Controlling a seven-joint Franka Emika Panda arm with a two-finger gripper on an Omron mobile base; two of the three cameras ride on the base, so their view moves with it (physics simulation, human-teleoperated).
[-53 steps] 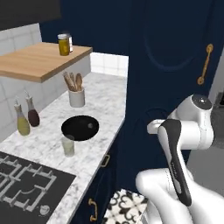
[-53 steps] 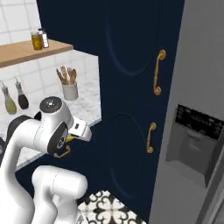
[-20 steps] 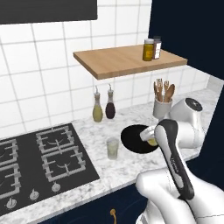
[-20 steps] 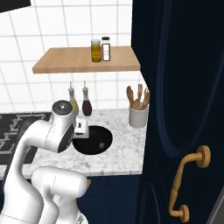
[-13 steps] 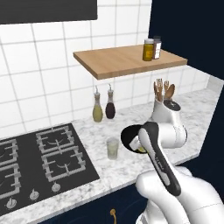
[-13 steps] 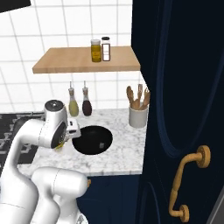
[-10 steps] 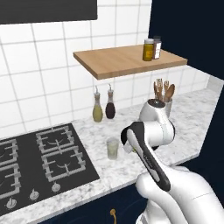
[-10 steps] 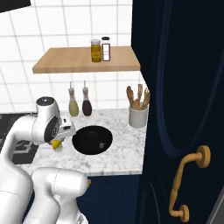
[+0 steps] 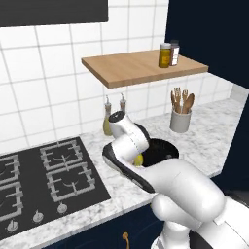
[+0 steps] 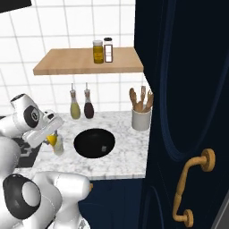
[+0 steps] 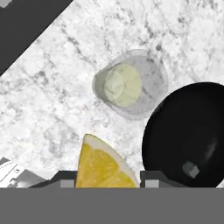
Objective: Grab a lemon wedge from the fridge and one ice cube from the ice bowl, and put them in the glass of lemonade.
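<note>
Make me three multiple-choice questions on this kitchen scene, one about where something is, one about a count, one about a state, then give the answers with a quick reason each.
1. Where does the glass of lemonade stand?
A. On the wooden shelf
B. On the marble counter beside the black bowl
C. On the stove

2. How many jars stand on the wooden shelf?
A. Two
B. Four
C. None

3. What is the state of the gripper?
A. Open and empty
B. Shut on a spoon
C. Shut on the lemon wedge

Answers:
1. B: the hand view shows the glass on the marble counter right next to the black bowl.
2. A: a yellow jar and a pale jar stand side by side.
3. C: the lemon wedge sits between the jaws, above the counter near the glass.
</note>
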